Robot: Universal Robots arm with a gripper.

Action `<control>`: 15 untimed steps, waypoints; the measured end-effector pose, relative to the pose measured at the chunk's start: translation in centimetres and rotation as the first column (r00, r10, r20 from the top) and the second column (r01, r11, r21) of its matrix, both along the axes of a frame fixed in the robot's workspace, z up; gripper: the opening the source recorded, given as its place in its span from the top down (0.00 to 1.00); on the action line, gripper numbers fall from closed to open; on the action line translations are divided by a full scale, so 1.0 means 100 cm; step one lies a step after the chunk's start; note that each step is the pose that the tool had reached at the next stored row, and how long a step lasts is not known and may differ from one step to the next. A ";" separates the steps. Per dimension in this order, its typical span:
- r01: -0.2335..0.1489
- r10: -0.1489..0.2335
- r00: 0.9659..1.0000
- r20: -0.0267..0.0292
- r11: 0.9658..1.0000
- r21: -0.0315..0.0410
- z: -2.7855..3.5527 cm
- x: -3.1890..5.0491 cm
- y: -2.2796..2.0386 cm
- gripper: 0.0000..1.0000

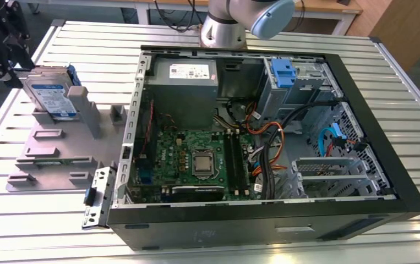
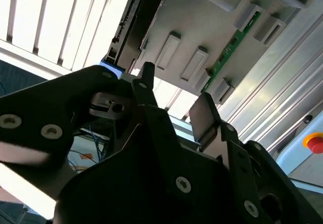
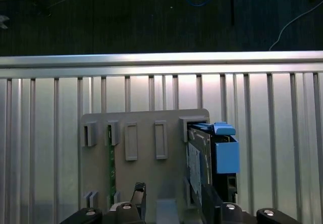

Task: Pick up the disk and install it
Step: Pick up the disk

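The disk (image 1: 50, 98) is a silver drive with a white-and-blue label and a blue side bracket. It stands on edge in a slot of the grey fixture plate (image 1: 52, 159), at the exterior view's left. My black gripper (image 1: 3, 58) hangs above and beside it, toward the table's left edge, not touching it. In the first wrist view the disk (image 3: 212, 158) sits on the fixture (image 3: 146, 178), with my gripper (image 3: 174, 203) open just over it. The second wrist view shows the gripper (image 2: 174, 100) with its fingers (image 2: 204, 114) apart and nothing between them.
An open computer case (image 1: 386, 165) lies on the slatted metal table (image 1: 415, 88), with a motherboard (image 1: 195, 159), grey power supply (image 1: 183, 82) and blue drive-bay latch (image 1: 283, 69) inside. A green memory stick (image 3: 111, 168) stands in another fixture slot. The arm's base (image 1: 224, 27) is behind the case.
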State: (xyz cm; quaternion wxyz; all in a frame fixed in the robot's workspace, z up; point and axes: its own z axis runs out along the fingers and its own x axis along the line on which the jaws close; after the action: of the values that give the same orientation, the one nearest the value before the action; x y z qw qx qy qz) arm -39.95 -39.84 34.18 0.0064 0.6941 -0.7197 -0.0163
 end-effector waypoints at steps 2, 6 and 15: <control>0.000 0.000 1.000 0.000 1.000 0.000 0.0000 0.0000 0.0000 0.42; 0.000 0.000 1.000 0.000 1.000 0.000 0.0000 0.0000 0.0000 0.35; -0.001 0.001 1.000 0.000 1.000 0.030 -0.0028 0.0000 0.0002 0.35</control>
State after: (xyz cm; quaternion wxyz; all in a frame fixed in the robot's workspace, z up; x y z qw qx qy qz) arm -39.95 -39.83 33.90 -0.0041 0.6943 -0.7192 -0.0272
